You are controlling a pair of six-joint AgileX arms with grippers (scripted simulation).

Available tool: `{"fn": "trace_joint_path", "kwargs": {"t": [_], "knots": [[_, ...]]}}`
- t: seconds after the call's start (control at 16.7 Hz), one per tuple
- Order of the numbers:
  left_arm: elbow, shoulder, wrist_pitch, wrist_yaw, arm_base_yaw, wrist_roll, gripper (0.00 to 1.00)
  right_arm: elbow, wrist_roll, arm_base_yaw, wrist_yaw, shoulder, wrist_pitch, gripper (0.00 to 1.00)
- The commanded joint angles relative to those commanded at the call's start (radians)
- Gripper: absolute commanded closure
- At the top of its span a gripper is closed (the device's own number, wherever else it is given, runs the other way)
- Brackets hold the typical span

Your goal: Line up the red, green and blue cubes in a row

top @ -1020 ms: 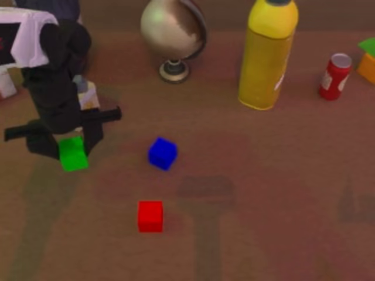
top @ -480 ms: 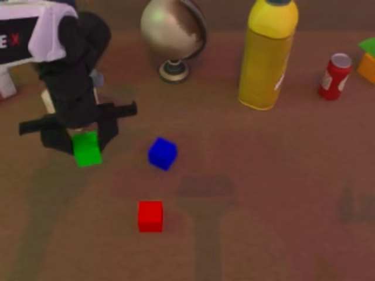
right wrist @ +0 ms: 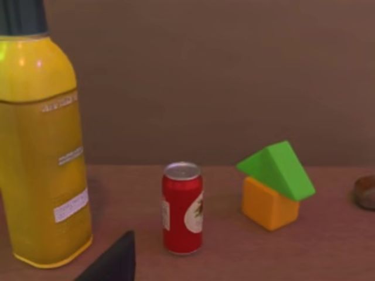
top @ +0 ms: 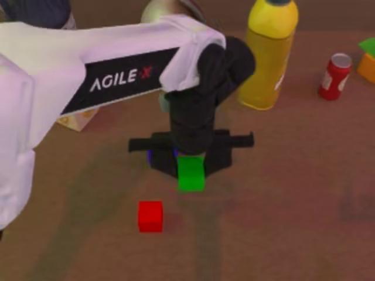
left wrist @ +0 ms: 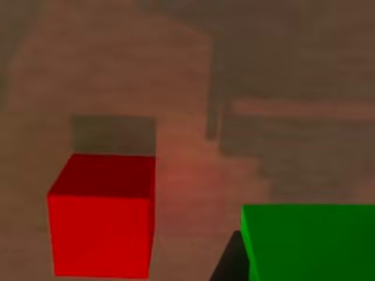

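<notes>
Broadly, the bench (top: 281, 234) carries everything, and the red cube (top: 150, 216) serves as the landmark for what follows. Biggest of the things is the left arm (top: 88, 82), reaching from the top view's left across the bench to a spot just beyond the red cube. Next in size comes the yellow bottle (top: 268, 55), far behind the red cube and to its right, with the can (top: 334, 76) farther right again; neither belongs to the job.

Then the left gripper (top: 191, 170), its fingers closed on the green cube (top: 191, 174), which hangs just behind and to the right of the red cube, apart from it. In the left wrist view the green cube (left wrist: 310, 243) sits at the near edge and the red cube (left wrist: 102, 213) lies beside it with bare bench between. Only a sliver of the blue cube (top: 150, 156) shows under the gripper's crossbar, behind the red cube.

All three cubes look light, rigid and smooth-faced, I judge, so a pinch across two opposite flat sides, squarely at mid-height, should hold without crushing; an off-centre grip might let one twist. They would likely slide easily if nudged while setting down.

Whether the right gripper is open I cannot tell; only a dark tip shows near the bottle in its wrist view.
</notes>
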Motion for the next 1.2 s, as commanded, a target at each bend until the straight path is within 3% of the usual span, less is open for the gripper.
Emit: {"fn": "trace_joint_path", "kwargs": {"t": [0.18,0.54,0.9,1.2], "knots": [[0.040,0.011,-0.019,-0.001,-0.073,-0.050,1.00,0.000,0.000,0.000,0.000,0.000,0.000,0.00],[0.025,0.013,0.000,0.000,-0.073,-0.049,1.00,0.000,0.000,0.000,0.000,0.000,0.000,0.00],[-0.105,0.076,0.196,0.000,-0.076,-0.052,1.00,0.000,0.000,0.000,0.000,0.000,0.000,0.00],[-0.124,0.088,0.222,0.000,-0.077,-0.053,1.00,0.000,0.000,0.000,0.000,0.000,0.000,0.00]]}}
